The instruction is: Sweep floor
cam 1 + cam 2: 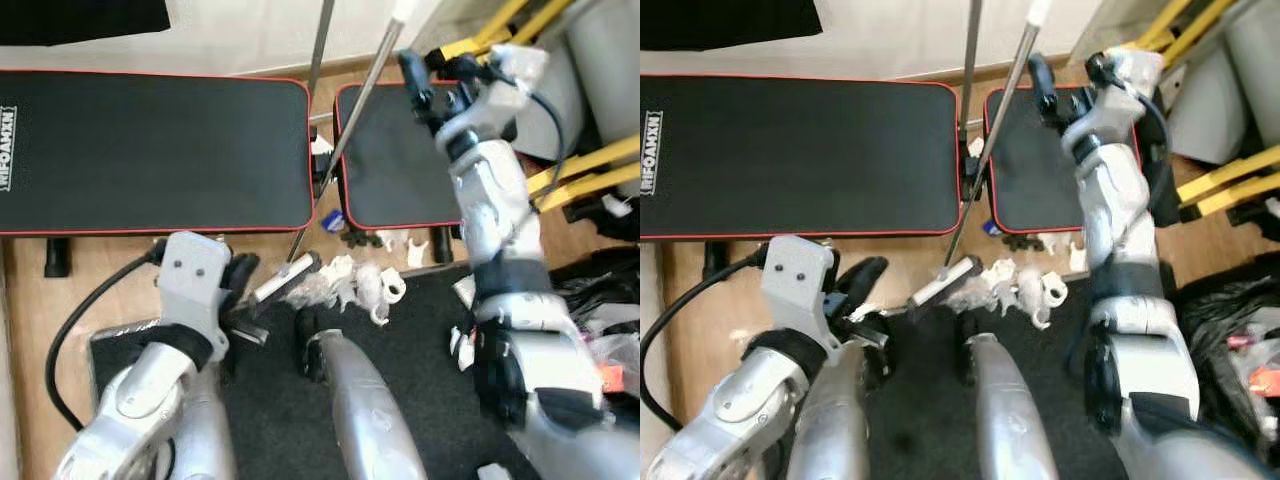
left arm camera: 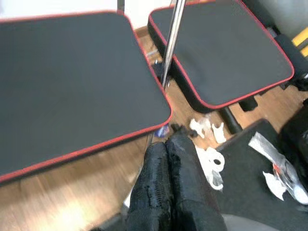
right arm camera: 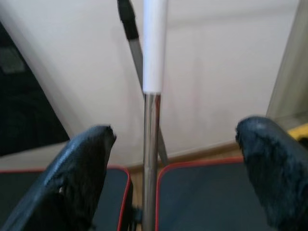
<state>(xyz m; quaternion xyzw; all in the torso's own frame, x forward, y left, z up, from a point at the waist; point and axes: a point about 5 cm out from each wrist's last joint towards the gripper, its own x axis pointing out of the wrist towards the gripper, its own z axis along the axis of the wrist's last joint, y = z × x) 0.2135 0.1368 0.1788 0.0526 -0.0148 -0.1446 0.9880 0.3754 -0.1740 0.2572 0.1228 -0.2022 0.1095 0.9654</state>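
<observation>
A broom with a silver handle (image 1: 362, 95) and a white grip leans over the bench pads, and its pale head (image 1: 286, 278) rests on the wood floor. White paper scraps (image 1: 365, 285) lie beside the head, at the edge of a black mat (image 1: 420, 400). My right gripper (image 3: 175, 130) is raised high and open. The handle (image 3: 150, 159) stands beyond its fingertips (image 3: 84, 163) without touching them. My left gripper (image 2: 166, 142) is well above the broom head, shut, with nothing held. It points toward the scraps (image 2: 209, 161).
Two black bench pads with red edging (image 1: 150, 150) (image 1: 395, 160) lie ahead, with a thin dark pole (image 1: 320, 50) rising between them. A yellow frame (image 1: 590, 170) and black bags (image 1: 610, 290) crowd the right. My own legs (image 1: 360, 410) stand on the mat.
</observation>
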